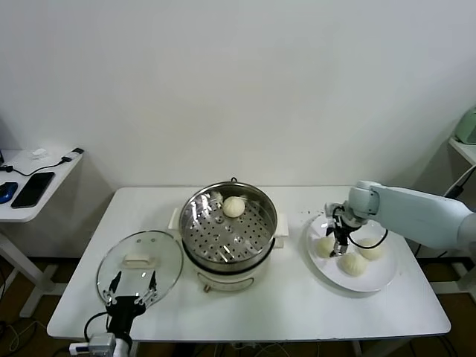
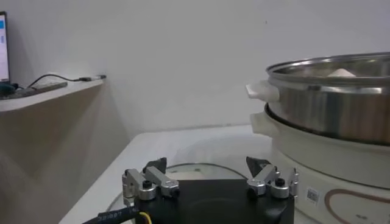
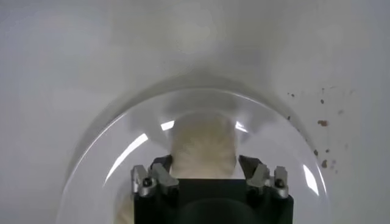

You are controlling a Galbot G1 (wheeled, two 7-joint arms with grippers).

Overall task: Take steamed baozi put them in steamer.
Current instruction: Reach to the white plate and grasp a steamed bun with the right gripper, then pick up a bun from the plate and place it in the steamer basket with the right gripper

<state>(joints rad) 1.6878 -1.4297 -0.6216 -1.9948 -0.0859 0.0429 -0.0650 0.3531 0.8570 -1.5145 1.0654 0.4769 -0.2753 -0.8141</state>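
Observation:
The steamer [image 1: 195, 236] stands mid-table with one baozi [image 1: 233, 207] on its perforated tray; its steel wall also shows in the left wrist view [image 2: 341, 103]. Three more baozi lie on the white plate [image 1: 387, 281] at the right: one at the left [image 1: 324, 246], one at the front [image 1: 354, 265], one at the right [image 1: 372, 250]. My right gripper [image 1: 341, 242] is down over the plate, open, with its fingers on either side of the left baozi [image 3: 204, 143]. My left gripper [image 1: 134, 291] is parked open at the table's front left, over the lid.
A round glass lid [image 1: 140, 256] with a white knob lies flat left of the steamer, also in the left wrist view [image 2: 201, 170]. A side table with a phone [image 1: 33, 190] stands at far left. A shelf edge [image 1: 465, 145] is at far right.

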